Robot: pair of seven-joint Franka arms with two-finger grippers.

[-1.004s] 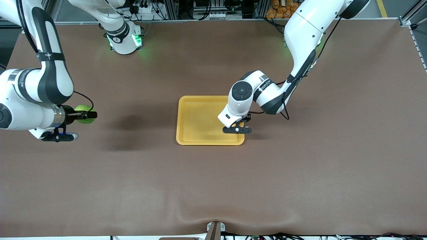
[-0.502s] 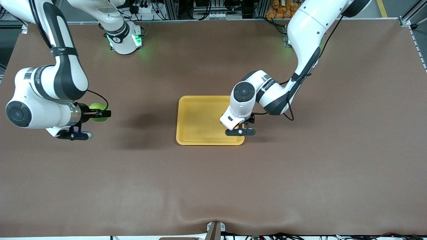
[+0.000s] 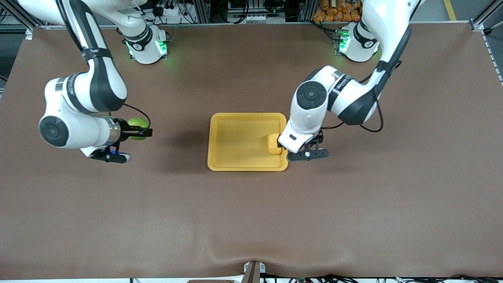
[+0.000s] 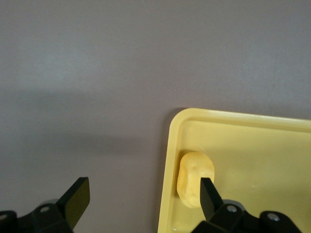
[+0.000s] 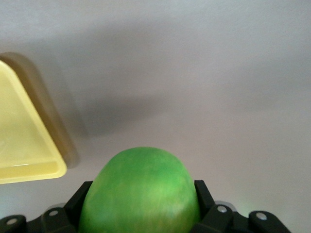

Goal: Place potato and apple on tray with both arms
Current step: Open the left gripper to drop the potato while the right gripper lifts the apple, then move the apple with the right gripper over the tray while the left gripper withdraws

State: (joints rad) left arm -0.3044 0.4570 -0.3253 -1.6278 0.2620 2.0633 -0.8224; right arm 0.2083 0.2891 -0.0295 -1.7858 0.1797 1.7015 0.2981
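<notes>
Potato [image 3: 273,144] lying in the yellow tray [image 3: 235,167] by the rim toward the left arm's end, left gripper [image 4: 141,201] spread wide over that rim and holding nothing, right gripper [image 3: 142,133] clamped on the green apple [image 3: 136,124] above bare table [image 3: 251,216] toward the right arm's end

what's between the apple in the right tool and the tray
Only bare brown table, shaded by the arm, lies between the apple held in the right tool and the tray. The front view shows this; the right wrist view agrees.
</notes>
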